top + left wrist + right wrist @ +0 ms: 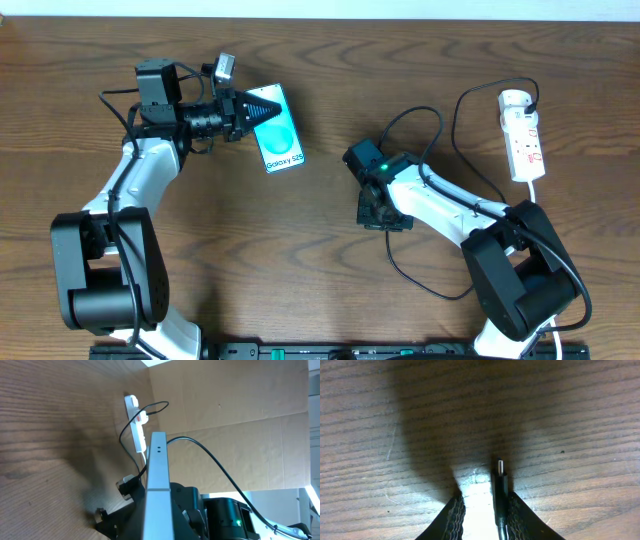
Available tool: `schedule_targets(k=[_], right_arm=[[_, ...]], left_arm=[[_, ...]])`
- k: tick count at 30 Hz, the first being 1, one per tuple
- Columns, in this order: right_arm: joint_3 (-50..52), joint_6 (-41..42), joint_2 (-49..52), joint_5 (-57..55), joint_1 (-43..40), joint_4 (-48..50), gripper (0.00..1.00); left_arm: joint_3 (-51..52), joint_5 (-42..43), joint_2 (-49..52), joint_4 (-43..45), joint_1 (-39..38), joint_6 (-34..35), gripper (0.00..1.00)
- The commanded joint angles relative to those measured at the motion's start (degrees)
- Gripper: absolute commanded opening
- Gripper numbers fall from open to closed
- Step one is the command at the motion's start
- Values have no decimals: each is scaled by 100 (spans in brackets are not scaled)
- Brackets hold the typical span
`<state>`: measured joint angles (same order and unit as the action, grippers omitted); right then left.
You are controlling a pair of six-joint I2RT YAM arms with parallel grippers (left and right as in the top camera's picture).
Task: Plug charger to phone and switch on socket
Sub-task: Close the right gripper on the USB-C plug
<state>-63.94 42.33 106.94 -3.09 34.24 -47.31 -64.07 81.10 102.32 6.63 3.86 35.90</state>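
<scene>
At 11 o'clock of table centre: left gripper [264,110] clamped on phone [283,150] | right gripper [485,505] at 4 o'clock, jaws apart, charger [501,485] tip between them against one finger | socket [522,135] at 2 o'clock from it

I count one phone [277,135], at ten o'clock on the single worktop [330,60]. There is one socket [523,135] at two o'clock and one charger [500,491]. I have two pincers: one left pincer [268,110] and one right pincer [485,505].
</scene>
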Motion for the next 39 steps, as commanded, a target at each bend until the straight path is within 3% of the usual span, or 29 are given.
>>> schedule_targets(k=[1,25,33,39], right_arm=[[81,50,22,-129,70,31,27],[120,28,24,-278,68,129,26],[120,28,24,-278,68,129,9],[120,28,24,-278,68,127,2]], left_arm=[[0,179,35,35,7,-101,7],[0,181,35,35,7,-98,7],[0,181,35,35,7,-98,7],[0,181,35,35,7,-98,7]])
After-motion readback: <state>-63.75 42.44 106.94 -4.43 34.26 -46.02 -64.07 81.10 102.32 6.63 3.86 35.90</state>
